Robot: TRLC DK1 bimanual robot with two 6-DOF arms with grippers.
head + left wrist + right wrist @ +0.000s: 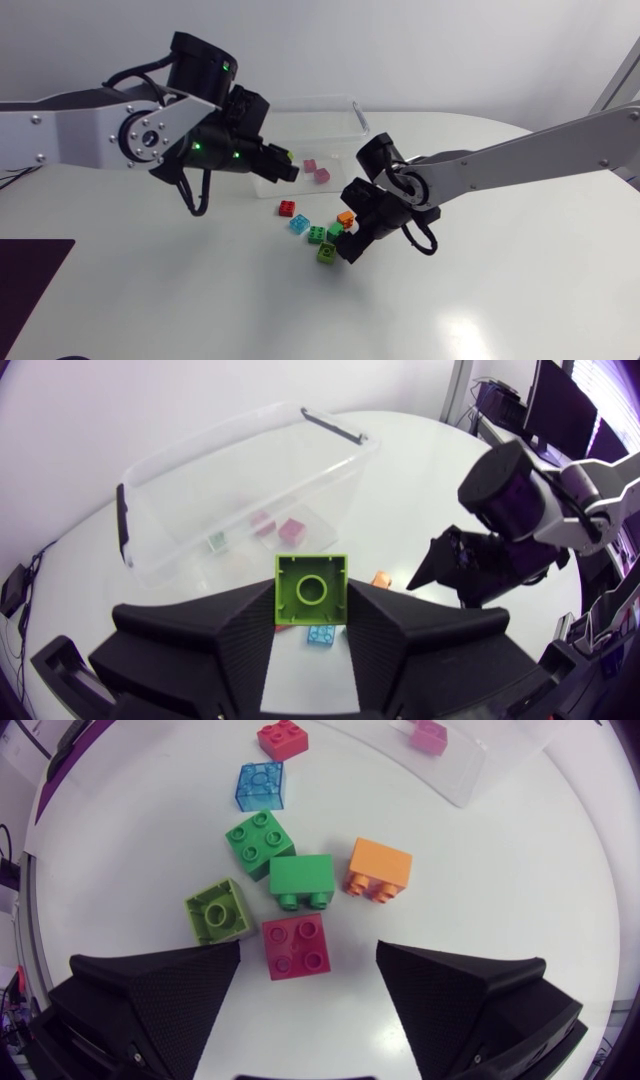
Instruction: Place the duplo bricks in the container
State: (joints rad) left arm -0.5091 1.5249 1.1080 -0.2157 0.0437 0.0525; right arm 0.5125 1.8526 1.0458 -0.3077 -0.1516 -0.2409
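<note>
- Left end effector (283, 168): closed on a lime brick (312, 590), one finger on each side, with the brick's hollow underside facing the wrist camera. It hangs at the 7 o'clock corner of the container (352, 112). I cannot tell whether it has passed the rim.
- Container contents: two pink bricks (321, 175) and one pale greenish piece (216, 542) on its floor. I count three bricks delivered.
- Right end effector (348, 243): fingers wide, holding nothing, low over the loose group at 6 o'clock from the container.
- Loose on the counter (500, 300), I count seven in the right wrist view:
  - a dark red brick (296, 945) between the open fingers, untouched
  - a second lime brick (218, 912)
  - two green bricks (260, 838)
  - an orange brick (380, 870)
  - a blue brick (262, 785)
  - a red brick (283, 738)
- Assessment: the task is well under half complete. One brick is in hand awaiting release, and seven are not yet picked up.
</note>
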